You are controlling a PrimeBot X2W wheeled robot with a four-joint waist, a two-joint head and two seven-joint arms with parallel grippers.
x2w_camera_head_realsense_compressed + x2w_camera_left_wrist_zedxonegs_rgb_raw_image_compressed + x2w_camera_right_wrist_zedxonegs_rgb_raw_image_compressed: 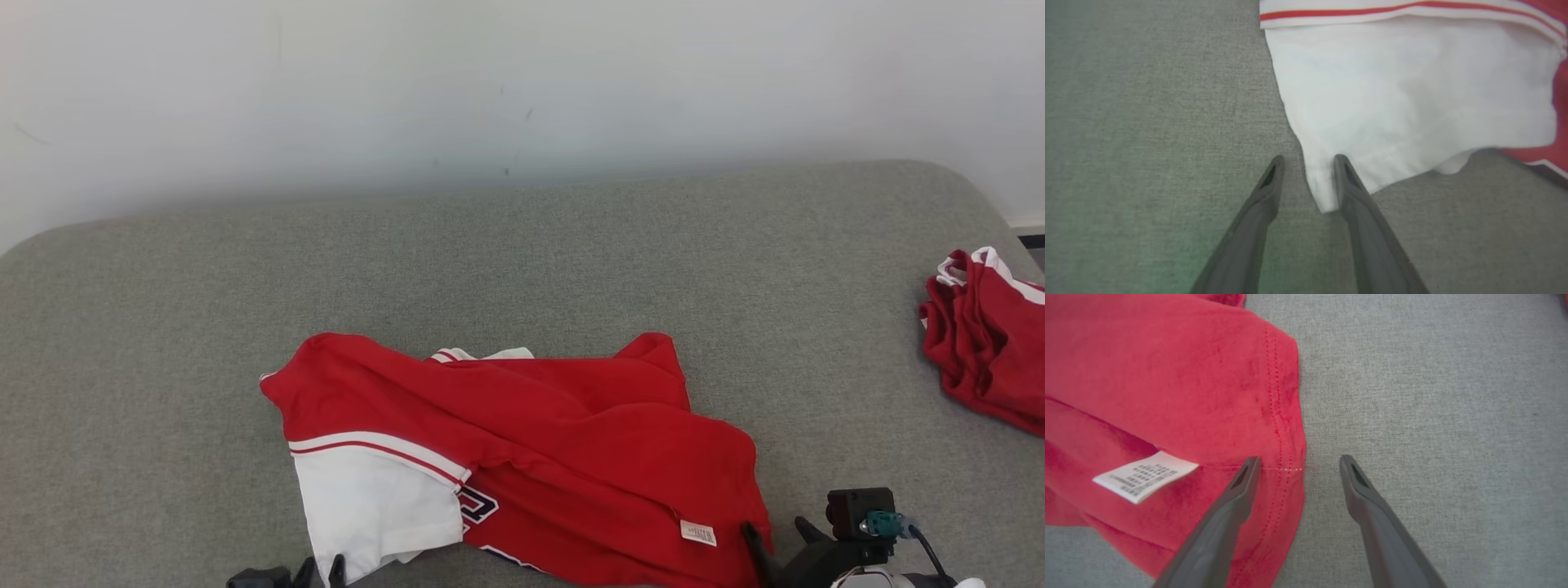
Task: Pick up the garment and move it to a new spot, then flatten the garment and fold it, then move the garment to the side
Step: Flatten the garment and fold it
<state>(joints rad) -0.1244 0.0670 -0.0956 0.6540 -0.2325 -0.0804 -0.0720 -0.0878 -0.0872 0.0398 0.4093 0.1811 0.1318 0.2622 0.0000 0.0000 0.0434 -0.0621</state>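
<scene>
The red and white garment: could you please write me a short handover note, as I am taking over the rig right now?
Left gripper: open, jaws straddling the white corner.
Right gripper: open, straddling the red hem.
Garment: rumpled on the grey surface; another red garment lies at the far right.
Done: no flattening or fold yet.
Left: grip both edges, flatten, fold, move aside.

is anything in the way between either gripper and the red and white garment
Nothing visible does. The left gripper straddles the white corner of the garment, and the right gripper straddles its red hem, both open. The other red pile lies far off at the right edge of the grey cushion.
</scene>
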